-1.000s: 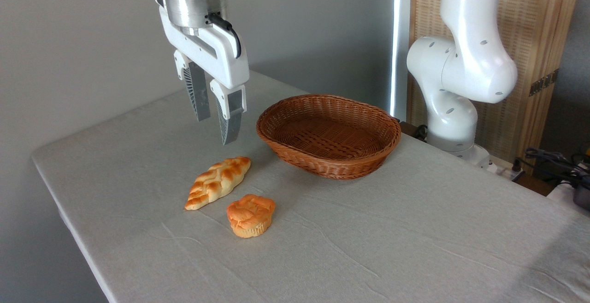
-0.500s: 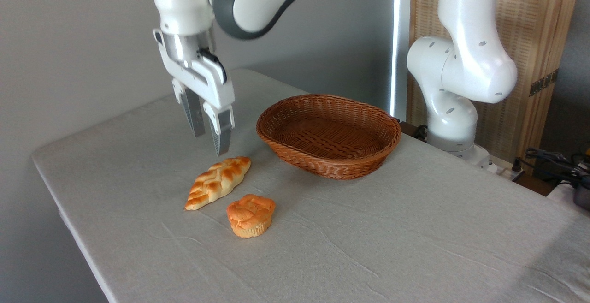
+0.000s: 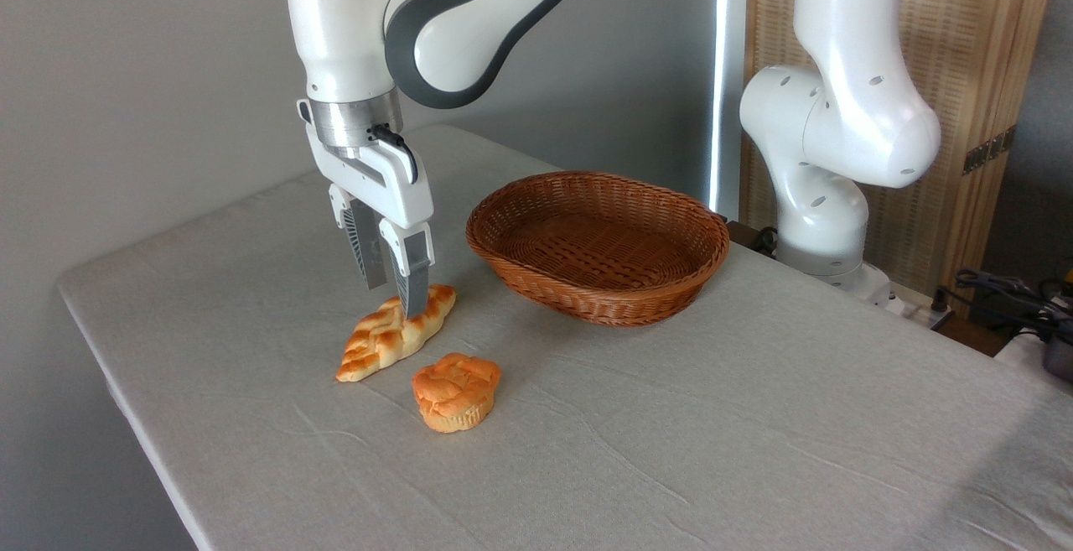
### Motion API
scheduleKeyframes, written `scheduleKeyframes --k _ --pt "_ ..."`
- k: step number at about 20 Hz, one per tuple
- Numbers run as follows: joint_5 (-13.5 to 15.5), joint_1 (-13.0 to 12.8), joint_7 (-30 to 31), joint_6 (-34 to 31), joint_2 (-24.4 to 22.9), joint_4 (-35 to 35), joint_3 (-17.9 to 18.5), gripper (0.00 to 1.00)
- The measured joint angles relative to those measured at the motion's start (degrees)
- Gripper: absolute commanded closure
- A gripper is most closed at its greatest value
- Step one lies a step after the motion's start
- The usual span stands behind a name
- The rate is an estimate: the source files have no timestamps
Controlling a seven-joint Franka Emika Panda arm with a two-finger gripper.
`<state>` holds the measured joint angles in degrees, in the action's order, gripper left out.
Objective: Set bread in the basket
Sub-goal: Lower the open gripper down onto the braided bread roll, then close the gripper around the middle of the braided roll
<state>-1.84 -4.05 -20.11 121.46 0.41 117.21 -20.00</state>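
Toward the left edge of the grey cloth-covered table [image 3: 754, 450] you have the elongated braided loaf with a golden-orange crust and pale seams [image 3: 387, 336], lying flat on the cloth with one pointed end aimed at the near-left and the other at the basket; the white two-finger gripper [image 3: 391, 299] hangs straight down over the loaf's far half, its ribbed grey fingers [image 3: 411, 278] parted fully open; the nearer fingertip overlaps the crust and hides a strip of it, while the farther fingertip sits behind the loaf's back edge, so you cannot tell whether either pad actually touches the bread, and nothing shows the jaws pressed onto it; the loaf is not lifted. Just in front of the loaf, slightly to its right and apart from it, stands the round orange muffin-shaped bun [image 3: 456, 392]. Nearer the table's back edge, right of the gripper and well clear of the loaf, sits the oval reddish-brown woven wicker basket [image 3: 587, 299]; its far inner wall and floor are visible, but the near inner wall is hidden by its own rim. Beyond the table's right back corner the white arm base [image 3: 826, 199] rises out of frame; its top is cut off, and so is the upper link above the wrist.
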Motion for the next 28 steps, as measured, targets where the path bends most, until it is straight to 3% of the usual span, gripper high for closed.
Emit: scheduleKeyframes --k 9,11,14,16,17,18,28 --pt "-0.58 0.00 0.10 0.04 0.87 0.66 0.00 0.00" --pt "-0.60 0.00 0.12 0.04 0.95 1.25 0.00 0.06" --pt "-0.62 0.00 0.12 1.07 1.12 2.28 0.00 0.47" --pt "-0.62 -0.01 0.14 3.10 1.35 2.99 0.00 0.68" --pt "-0.62 -0.01 0.16 3.71 1.50 3.20 0.00 0.88" --pt "-0.62 -0.01 0.19 4.18 1.66 3.31 0.00 0.99" --pt "-0.62 0.04 0.26 5.63 2.23 3.43 0.13 1.00"
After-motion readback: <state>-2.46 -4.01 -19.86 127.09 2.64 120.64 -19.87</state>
